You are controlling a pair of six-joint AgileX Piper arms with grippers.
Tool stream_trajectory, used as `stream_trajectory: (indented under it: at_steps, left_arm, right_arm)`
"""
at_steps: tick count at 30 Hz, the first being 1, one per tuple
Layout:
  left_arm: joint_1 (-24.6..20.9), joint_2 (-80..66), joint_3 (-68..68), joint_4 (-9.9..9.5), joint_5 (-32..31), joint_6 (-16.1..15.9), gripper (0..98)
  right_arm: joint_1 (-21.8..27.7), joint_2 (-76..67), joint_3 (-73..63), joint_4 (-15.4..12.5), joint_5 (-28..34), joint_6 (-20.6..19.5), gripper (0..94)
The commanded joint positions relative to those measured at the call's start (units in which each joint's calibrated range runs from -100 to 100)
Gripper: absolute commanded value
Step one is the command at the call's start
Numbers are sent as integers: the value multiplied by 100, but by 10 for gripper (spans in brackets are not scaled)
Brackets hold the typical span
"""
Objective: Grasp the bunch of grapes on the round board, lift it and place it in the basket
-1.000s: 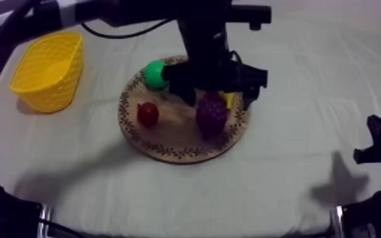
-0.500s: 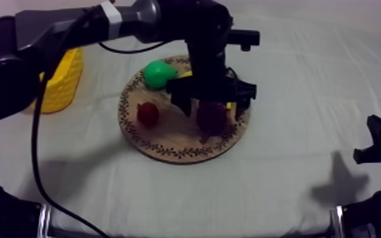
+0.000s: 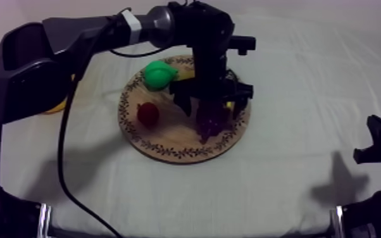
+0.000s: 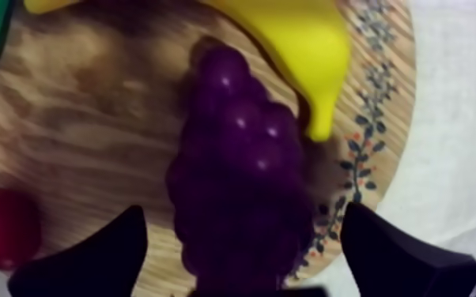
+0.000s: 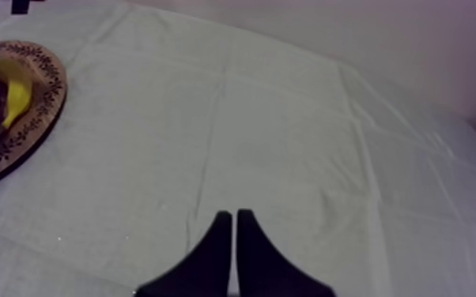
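Grasp step: your left gripper [image 4: 245, 227], jaws spread, straddles the bunch of grapes [image 4: 237, 178] at four o'clock on the wooden board [image 4: 75, 142]; close next.

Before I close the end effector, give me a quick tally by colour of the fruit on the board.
Green: 1, the pear
Yellow: 1, the banana
Purple: 1, the bunch of grapes
Red: 1, the small red fruit
Total on the wooden board: 4
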Motion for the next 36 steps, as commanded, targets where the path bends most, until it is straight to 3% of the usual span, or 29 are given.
stream_trajectory:
  at_steps: [1,9,17,20,36]
  left_arm:
    - [-12,79,-101,13,58,15,900]
    - [-23,343,-394,62,216,15,847]
    - [-19,407,-435,59,264,4,597]
    - [-17,390,-387,51,262,-4,552]
    - [30,-728,-89,-21,151,-269,547]
  right_arm:
    - [-2,0,-4,3,2,17,3]
    - [-2,0,-4,3,2,17,3]
    - [-2,0,-4,3,2,17,3]
    - [-2,0,-4,3,2,17,3]
    - [-2,0,-4,3,2,17,3]
